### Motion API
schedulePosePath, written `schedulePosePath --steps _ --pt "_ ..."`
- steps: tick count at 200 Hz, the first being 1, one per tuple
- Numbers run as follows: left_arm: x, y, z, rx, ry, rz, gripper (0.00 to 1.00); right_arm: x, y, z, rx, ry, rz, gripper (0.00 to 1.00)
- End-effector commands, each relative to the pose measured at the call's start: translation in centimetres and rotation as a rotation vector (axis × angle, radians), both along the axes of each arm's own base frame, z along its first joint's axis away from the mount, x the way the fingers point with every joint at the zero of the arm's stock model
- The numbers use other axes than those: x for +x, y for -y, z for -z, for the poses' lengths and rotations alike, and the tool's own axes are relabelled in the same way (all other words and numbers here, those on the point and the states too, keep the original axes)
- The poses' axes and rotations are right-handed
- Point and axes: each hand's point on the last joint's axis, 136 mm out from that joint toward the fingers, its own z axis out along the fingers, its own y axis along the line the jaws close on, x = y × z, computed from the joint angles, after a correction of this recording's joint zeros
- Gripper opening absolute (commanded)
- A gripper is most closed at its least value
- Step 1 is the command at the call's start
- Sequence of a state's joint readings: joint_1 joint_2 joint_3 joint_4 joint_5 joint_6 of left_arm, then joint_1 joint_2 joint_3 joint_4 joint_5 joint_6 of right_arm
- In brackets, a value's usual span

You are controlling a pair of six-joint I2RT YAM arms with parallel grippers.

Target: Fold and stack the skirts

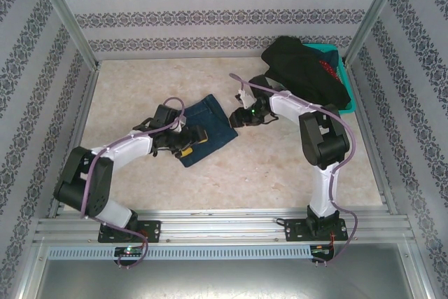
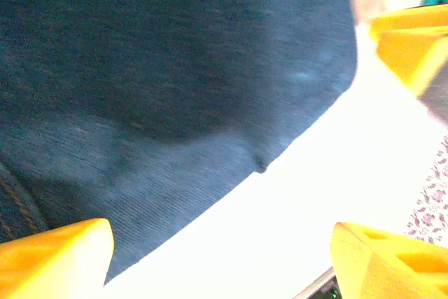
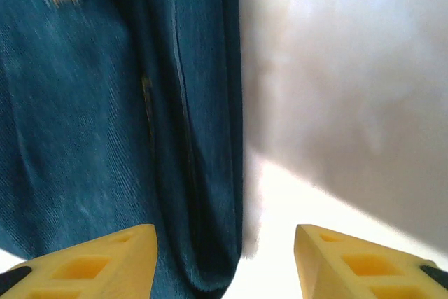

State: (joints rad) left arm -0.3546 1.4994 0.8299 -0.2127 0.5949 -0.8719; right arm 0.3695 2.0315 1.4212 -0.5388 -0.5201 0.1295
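Denim skirt (image 1: 210,120), corner hidden under left arm (image 1: 129,148)

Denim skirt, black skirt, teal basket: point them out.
denim skirt (image 1: 210,127), top external, middle of cloth
black skirt (image 1: 304,71), top external, middle of heap
teal basket (image 1: 330,52), top external, far rim

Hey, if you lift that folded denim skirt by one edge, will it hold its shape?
Likely floppy: the denim skirt lies in soft folded layers, so a one-edge lift would probably unfold it. Its weave looks coarse, so slipping seems unlikely.
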Motion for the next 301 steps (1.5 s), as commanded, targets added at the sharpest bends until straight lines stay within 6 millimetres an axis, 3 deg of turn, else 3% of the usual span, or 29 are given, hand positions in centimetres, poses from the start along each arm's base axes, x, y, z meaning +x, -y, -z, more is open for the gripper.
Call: schedulePosePath --steps 1,40,67,77,117,137,163,186,205,228,262,282,301 --pt "-0.6 0.6 -1.9 -0.014 -0.015 0.006 0.85 -2.0 -0.8 -0.7 0.060 -0.079 0.038 0.56" --pt "-0.7 2.4 0.6 -0.098 -0.086 -0.016 0.91 -3.3 -1.7 0.2 0.145 -0.239 0.157 0.59" --pt "-0.4 3.3 1.9 -0.140 -0.104 -0.018 0.95 -3.2 -2.4 0.4 0.200 -0.260 0.202 0.52" --pt "-0.7 3.1 2.8 -0.127 -0.123 -0.027 0.96 -3.1 -2.3 0.6 0.188 -0.257 0.211 0.47" --pt "-2.9 0.1 6.4 0.017 -0.214 -0.074 1.00 -2.0 -2.2 0.6 0.177 -0.206 0.245 0.09" --pt "-4.3 -2.3 7.9 0.112 -0.265 -0.079 1.00 -1.3 0.5 -0.1 0.079 -0.134 0.299 0.00" --pt "-6.6 -5.8 10.1 0.279 -0.329 -0.051 1.00 -0.8 5.0 -0.5 -0.036 -0.047 0.341 0.00" --pt "-8.2 -7.8 12.3 0.411 -0.386 0.021 1.00 -0.8 6.5 1.3 -0.049 -0.086 0.322 0.00" --pt "-8.9 -8.0 13.5 0.425 -0.416 0.047 1.00 -0.4 7.1 2.2 -0.095 -0.080 0.315 0.00" --pt "-7.5 -6.1 11.7 0.321 -0.356 0.056 1.00 -0.3 6.2 1.0 -0.095 -0.054 0.293 0.03" --pt "-4.4 -2.9 5.2 0.172 -0.187 0.103 1.00 -1.1 3.2 -1.2 0.083 -0.086 0.300 0.00" --pt "-4.5 -3.7 2.8 0.232 -0.145 0.092 1.00 -1.4 2.5 -0.6 0.106 -0.134 0.336 0.00" --pt "-5.6 -4.8 2.4 0.373 -0.124 0.098 0.94 -1.6 1.8 -0.2 0.109 -0.151 0.343 0.00"
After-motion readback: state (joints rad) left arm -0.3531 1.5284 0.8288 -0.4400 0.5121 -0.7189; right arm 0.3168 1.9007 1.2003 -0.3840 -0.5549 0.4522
